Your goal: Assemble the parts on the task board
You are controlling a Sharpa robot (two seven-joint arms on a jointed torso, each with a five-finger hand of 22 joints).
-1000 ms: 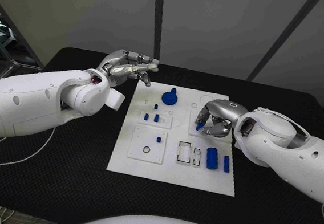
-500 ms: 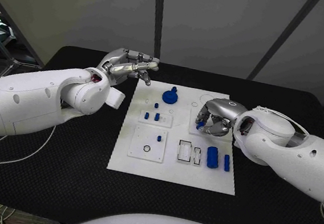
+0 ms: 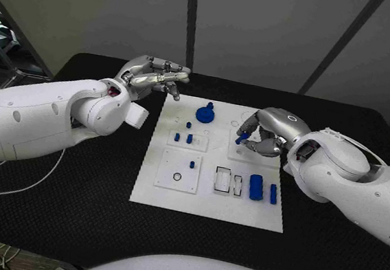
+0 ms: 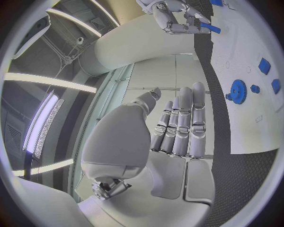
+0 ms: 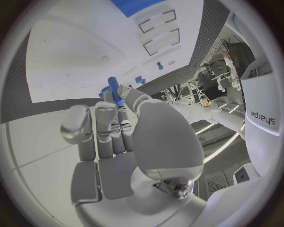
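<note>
The black table point(image 3: 60, 225) carries the white task board point(image 3: 205, 210) at its middle, and both white arms reach over it. The right hand point(image 3: 266, 129) sits higher and further toward the far end of the board than it did a second ago, when it was low over the small square plate point(image 3: 244, 151) on the board's right side. It pinches a slim blue peg point(image 3: 242, 138) between thumb and fingertip, other fingers curled alongside. I judge the peg has been lifted off its spot and is being carried to a socket, so insertion is not yet done.

The left hand point(image 3: 154, 74) has barely moved, hovering just off the board's far left corner, fingers straight and close together, holding nothing.

On the board the blue gear point(image 3: 204, 115) stands near the far edge, two short pegs point(image 3: 183, 137) stand in their plate left of centre, and a blue cylinder point(image 3: 256, 188) and a thin bar point(image 3: 271, 196) lie at the right.

The right wrist view shows the peg point(image 5: 113, 90) clamped at the fingertips, poking out beyond them, which the head view shows too. The left wrist view shows the left hand's point(image 4: 177, 127) bare palm, and the right hand point(image 4: 177, 19) with its peg seen from the side
</note>
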